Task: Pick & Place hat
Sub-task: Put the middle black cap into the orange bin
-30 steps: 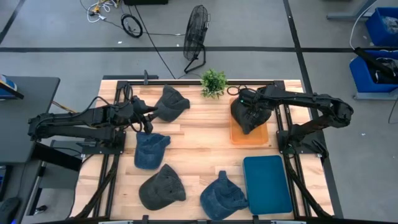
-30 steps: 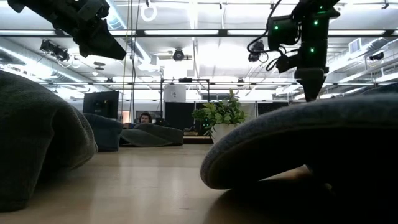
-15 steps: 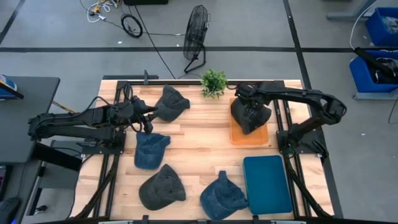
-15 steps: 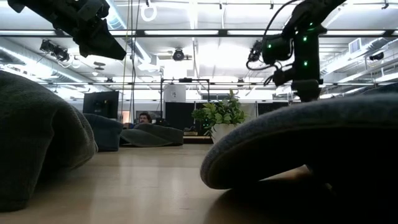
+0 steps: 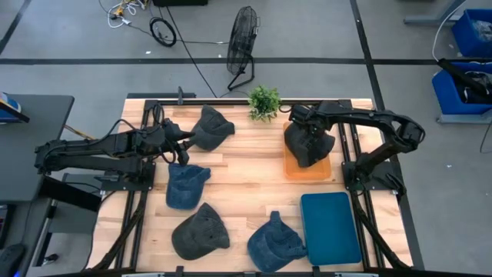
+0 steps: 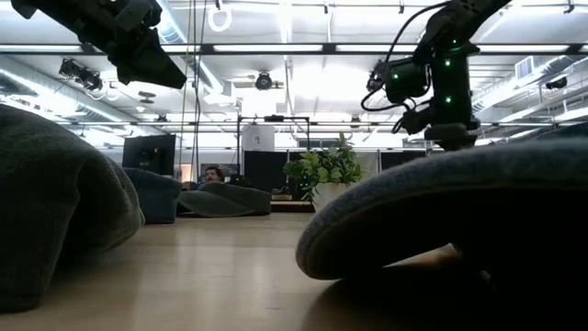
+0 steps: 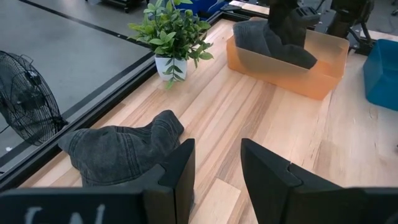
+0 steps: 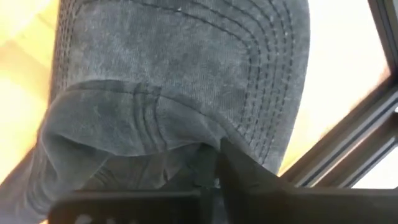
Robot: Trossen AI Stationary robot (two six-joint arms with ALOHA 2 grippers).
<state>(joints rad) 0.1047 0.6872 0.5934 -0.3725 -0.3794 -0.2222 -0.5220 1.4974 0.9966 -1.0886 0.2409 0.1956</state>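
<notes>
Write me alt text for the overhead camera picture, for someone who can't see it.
Seen from above, the right gripper presses a dark grey denim cap into an orange translucent bin at the wooden table's far right, while the left gripper hovers beside another grey cap. Two blue caps, a third grey cap, a teal bin and a small potted plant also sit there.

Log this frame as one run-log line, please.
phase: placing hat | right end effector: shut on dark grey hat, over orange bin | left end effector: open, waiting beside grey hat
</notes>
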